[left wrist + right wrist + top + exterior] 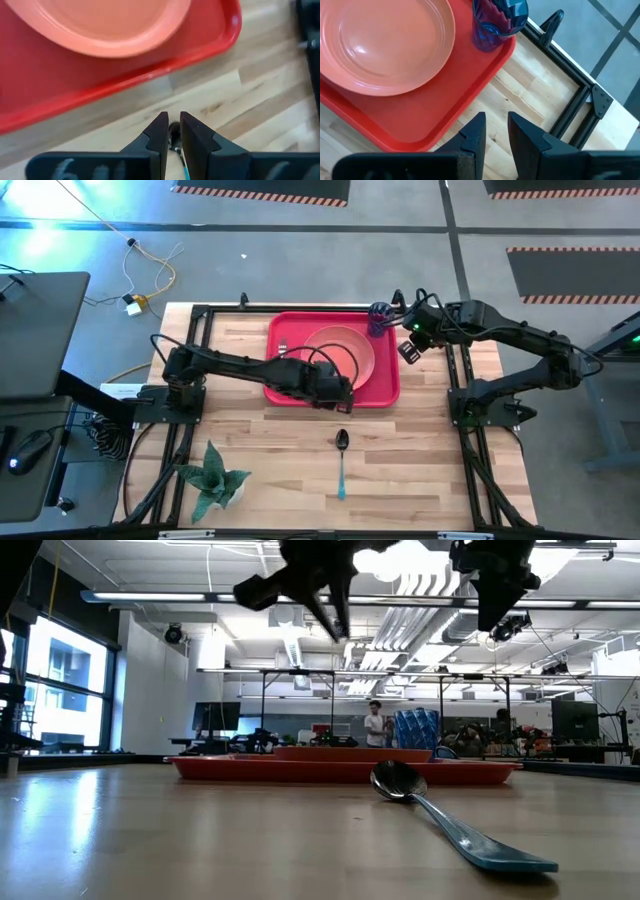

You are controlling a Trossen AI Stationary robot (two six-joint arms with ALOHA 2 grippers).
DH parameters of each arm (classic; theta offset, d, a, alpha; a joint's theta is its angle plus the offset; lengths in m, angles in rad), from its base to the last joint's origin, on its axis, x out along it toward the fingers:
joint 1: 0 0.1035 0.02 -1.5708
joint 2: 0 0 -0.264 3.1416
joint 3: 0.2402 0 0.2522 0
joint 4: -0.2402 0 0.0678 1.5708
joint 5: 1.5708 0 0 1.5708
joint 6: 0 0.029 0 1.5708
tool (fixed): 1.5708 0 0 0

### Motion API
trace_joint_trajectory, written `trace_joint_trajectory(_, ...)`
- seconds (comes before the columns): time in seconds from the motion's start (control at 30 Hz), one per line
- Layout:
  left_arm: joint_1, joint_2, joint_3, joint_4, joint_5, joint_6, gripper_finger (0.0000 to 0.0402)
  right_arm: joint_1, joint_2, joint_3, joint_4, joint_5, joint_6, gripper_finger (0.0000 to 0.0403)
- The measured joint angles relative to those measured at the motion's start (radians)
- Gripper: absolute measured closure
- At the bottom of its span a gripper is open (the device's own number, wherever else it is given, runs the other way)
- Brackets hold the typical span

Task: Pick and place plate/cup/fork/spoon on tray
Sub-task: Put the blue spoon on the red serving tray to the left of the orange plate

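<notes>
Blue-handled spoon (455, 823), dark shiny bowl

spoon (175, 137) in plain view on bare wood; fork partly hidden by left arm

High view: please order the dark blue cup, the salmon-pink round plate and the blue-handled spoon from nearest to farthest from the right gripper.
From the right gripper, beside the red tray's right edge:
1. Dark blue-purple cup, in the tray's far right corner.
2. Salmon-pink round plate, on the tray, toward its middle.
3. Spoon with light-blue handle, on bare wood near the table's front.
</notes>
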Motion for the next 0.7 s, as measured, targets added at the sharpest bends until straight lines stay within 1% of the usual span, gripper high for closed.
trace_joint_trajectory(0.1,0.0,0.012,-0.005,-0.034,0.042,0.0,0.0357,0.0,0.0,0.0,0.004,0.0,-0.023,0.0329)
trace_joint_trajectory(0.13,-0.001,0.019,-0.001,-0.019,0.044,-0.002,0.0354,0.0,0.0,0.0,0.005,0.0,-0.028,0.0329)
trace_joint_trajectory(0.23,-0.005,0.032,-0.004,-0.035,0.05,-0.02,0.0336,0.0,0.0,0.0,0.007,0.001,-0.04,0.0329)
trace_joint_trajectory(0.33,-0.013,0.052,-0.002,-0.014,0.052,-0.037,0.0318,0.0,0.0,0.0,0.007,0.001,-0.042,0.0329)
trace_joint_trajectory(0.4,-0.015,0.058,-0.003,-0.036,0.079,-0.049,0.0306,0.0,0.0,0.0,0.007,0.002,-0.048,0.0329)
trace_joint_trajectory(0.47,-0.015,0.072,-0.001,-0.007,0.102,-0.074,0.0294,0.0,0.0,0.0,0.008,0.004,-0.051,0.0329)
trace_joint_trajectory(0.53,-0.018,0.078,-0.005,-0.023,0.127,-0.112,0.0282,0.0,0.0,0.0,0.009,0.005,-0.052,0.0329)
trace_joint_trajectory(0.6,-0.023,0.096,0.001,0.037,0.133,-0.145,0.0272,0.0,0.0,0.0,0.013,0.005,-0.063,0.0329)
trace_joint_trajectory(0.7,-0.035,0.119,-0.004,0.049,0.143,-0.174,0.0262,0.0,0.0,0.0,0.015,0.006,-0.068,0.0329)
